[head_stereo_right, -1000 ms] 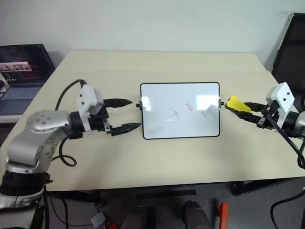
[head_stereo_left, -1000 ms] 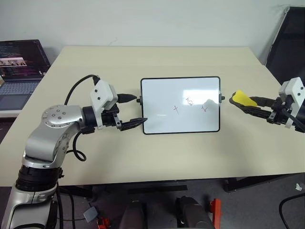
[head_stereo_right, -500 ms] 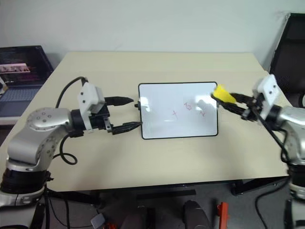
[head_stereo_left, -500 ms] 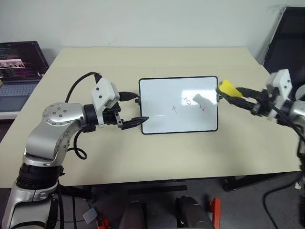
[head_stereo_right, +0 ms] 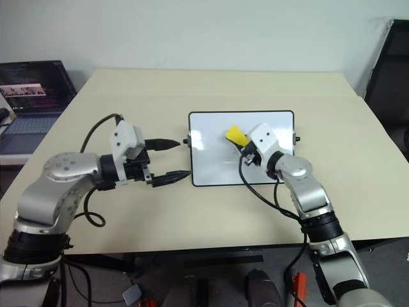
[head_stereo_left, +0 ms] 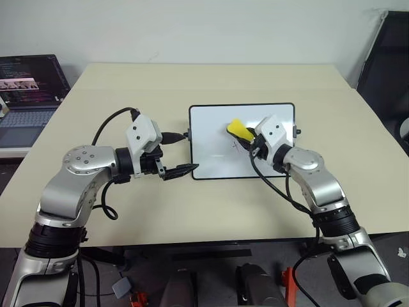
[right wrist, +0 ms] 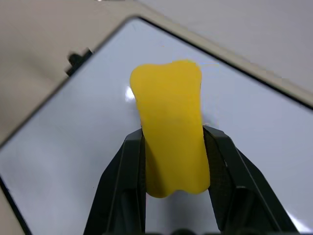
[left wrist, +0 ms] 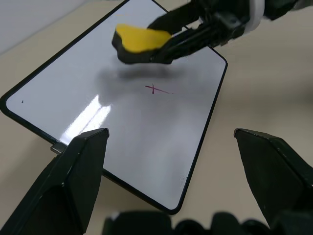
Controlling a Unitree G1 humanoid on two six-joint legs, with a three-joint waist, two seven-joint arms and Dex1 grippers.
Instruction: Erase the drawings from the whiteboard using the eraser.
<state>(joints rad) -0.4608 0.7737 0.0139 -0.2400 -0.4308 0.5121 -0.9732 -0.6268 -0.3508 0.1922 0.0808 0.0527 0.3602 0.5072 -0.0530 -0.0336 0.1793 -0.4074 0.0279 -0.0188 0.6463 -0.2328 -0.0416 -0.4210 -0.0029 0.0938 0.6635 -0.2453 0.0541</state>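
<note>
The whiteboard (head_stereo_left: 211, 137) lies flat at the middle of the table, black-framed, with a small knob on each short side. My right gripper (head_stereo_left: 246, 135) is shut on the yellow eraser (head_stereo_left: 239, 128) and holds it over the board's middle, just above the surface, where it casts a shadow. In the left wrist view one of the drawings, a small red cross (left wrist: 153, 88), sits just beside the eraser (left wrist: 142, 40). The right arm covers the board's right part. My left gripper (head_stereo_left: 182, 153) stands open at the board's left short side, holding nothing.
A laptop (head_stereo_left: 29, 89) with a lit screen sits on a separate surface at the far left. A black chair (head_stereo_left: 386, 57) stands at the far right. Bare beige table (head_stereo_left: 192, 204) surrounds the board on all sides.
My right gripper has swung left with the eraser, from beyond the board's right edge to over its middle. The left gripper has stayed put.
</note>
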